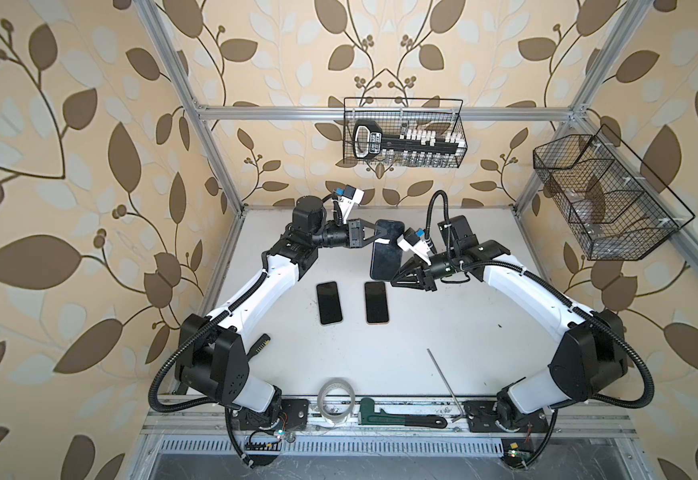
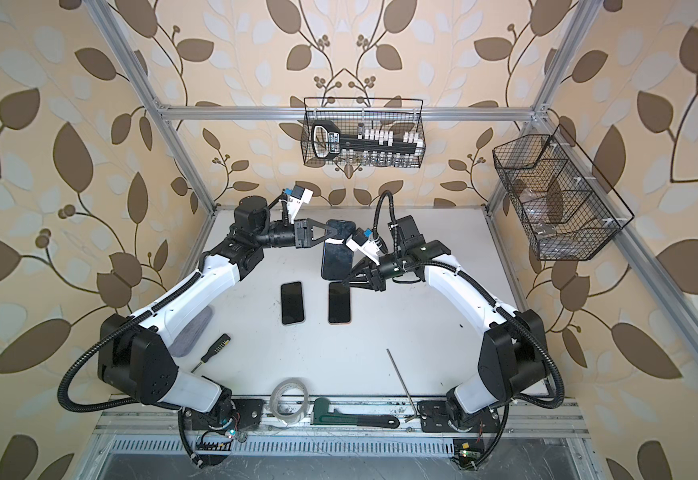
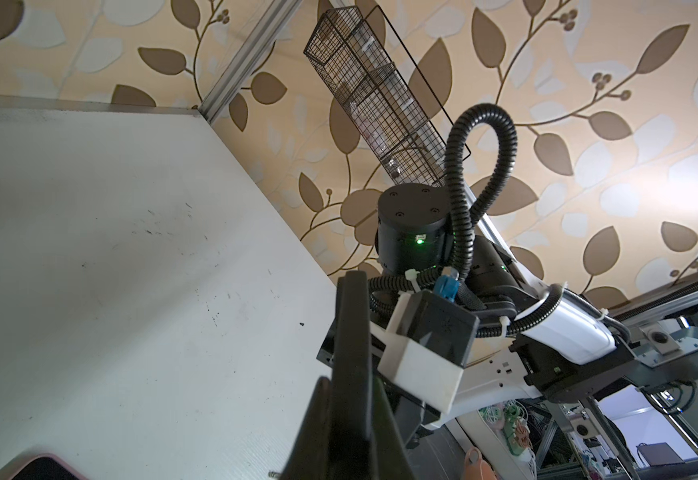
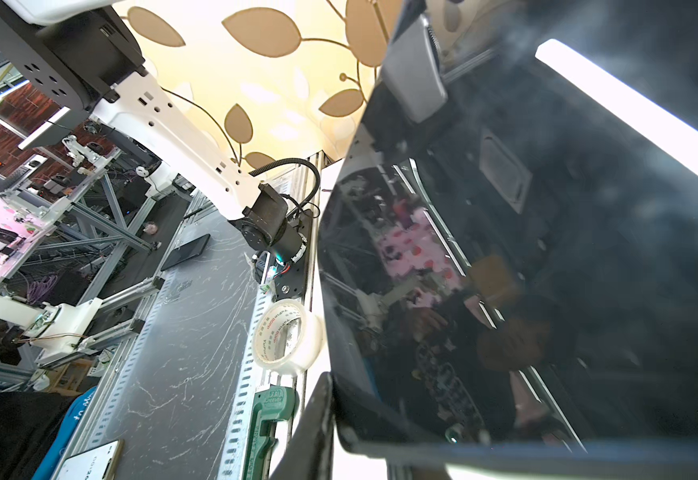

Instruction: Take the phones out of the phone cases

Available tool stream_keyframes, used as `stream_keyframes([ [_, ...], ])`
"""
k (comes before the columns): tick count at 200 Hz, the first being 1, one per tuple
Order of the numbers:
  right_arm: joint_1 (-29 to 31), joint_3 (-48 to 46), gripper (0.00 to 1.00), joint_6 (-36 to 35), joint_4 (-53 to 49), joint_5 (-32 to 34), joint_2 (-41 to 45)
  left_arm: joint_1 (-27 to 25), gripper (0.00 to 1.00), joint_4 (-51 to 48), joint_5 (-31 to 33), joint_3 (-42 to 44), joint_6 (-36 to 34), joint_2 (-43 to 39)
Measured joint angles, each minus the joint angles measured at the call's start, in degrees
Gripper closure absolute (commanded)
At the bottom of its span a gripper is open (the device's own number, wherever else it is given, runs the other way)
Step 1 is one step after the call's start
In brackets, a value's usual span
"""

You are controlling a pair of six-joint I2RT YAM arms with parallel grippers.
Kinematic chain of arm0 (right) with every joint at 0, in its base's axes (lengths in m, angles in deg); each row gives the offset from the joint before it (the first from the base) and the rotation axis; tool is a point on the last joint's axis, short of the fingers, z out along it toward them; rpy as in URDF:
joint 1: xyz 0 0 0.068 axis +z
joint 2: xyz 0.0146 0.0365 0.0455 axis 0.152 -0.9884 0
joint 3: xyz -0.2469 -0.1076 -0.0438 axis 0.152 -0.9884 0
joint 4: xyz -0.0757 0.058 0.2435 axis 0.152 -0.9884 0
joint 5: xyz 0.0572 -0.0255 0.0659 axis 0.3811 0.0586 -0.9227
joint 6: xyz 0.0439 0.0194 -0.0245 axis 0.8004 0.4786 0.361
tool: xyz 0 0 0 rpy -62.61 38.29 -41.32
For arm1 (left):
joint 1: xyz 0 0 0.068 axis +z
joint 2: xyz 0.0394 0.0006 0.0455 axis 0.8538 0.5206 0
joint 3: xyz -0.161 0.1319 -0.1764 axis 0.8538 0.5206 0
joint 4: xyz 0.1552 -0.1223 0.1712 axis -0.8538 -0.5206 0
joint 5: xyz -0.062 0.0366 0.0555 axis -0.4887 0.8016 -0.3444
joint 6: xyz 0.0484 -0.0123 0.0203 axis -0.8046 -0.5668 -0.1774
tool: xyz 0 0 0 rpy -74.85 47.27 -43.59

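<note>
The phone [image 1: 386, 258] is held in the air over the back of the table, its dark glossy face upward; its far end [image 1: 392, 227] sits by my left gripper. In both top views my left gripper [image 1: 380, 237] [image 2: 330, 237] is shut on that far end. The left wrist view shows it edge-on as a thin dark slab [image 3: 351, 328] between the fingers. My right gripper [image 1: 395, 277] is at the phone's near right corner. In the right wrist view the screen [image 4: 546, 257] fills the right half of the picture; one finger [image 4: 316, 419] lies along its corner and the other is hidden.
Two bare phones [image 1: 329, 302] [image 1: 376, 302] lie screen-up on the white table [image 1: 484, 340]. At the front edge are a tape roll [image 1: 336, 401], a green wrench [image 1: 401, 417] and a metal rod [image 1: 445, 380]. A screwdriver [image 1: 260, 345] lies left. Wire baskets [image 1: 403, 133] [image 1: 600, 195] hang behind.
</note>
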Motion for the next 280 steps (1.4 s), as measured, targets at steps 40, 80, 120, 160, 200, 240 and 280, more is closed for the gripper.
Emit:
stream_keyframes([
  [40, -0.09, -0.44, 0.66, -0.57, 1.22, 0.07, 0.00, 0.00, 1.00, 0.02, 2.34, 0.02, 1.95, 0.00],
  [80, -0.48, -0.50, 0.79, -0.61, 1.42, -0.09, 0.11, 0.00, 1.00, 0.02, 2.58, 0.02, 2.29, -0.04],
  [120, -0.87, -0.66, 0.94, -0.20, 0.61, -1.73, 0.11, 0.04, 1.00, 1.09, 2.56, 0.02, 2.14, -1.18],
  [160, -0.94, -0.81, 0.95, -0.39, 0.79, -1.84, 0.11, 0.04, 1.00, 1.31, 3.67, 0.04, 2.89, -1.62],
  [200, -1.44, -0.79, 0.66, -0.92, 1.22, -3.61, 0.11, 0.00, 1.00, 1.07, 4.09, 1.60, 2.82, -2.32],
  [240, -1.73, -0.76, 0.74, -2.23, -0.46, -5.09, 0.02, -0.33, 1.00, -0.09, 4.04, 1.88, 2.71, -2.38],
  [280, -1.88, -0.42, 0.83, -2.38, -1.51, -5.44, -0.26, -0.33, 1.00, 0.31, 3.43, 1.88, 2.91, -2.38],
])
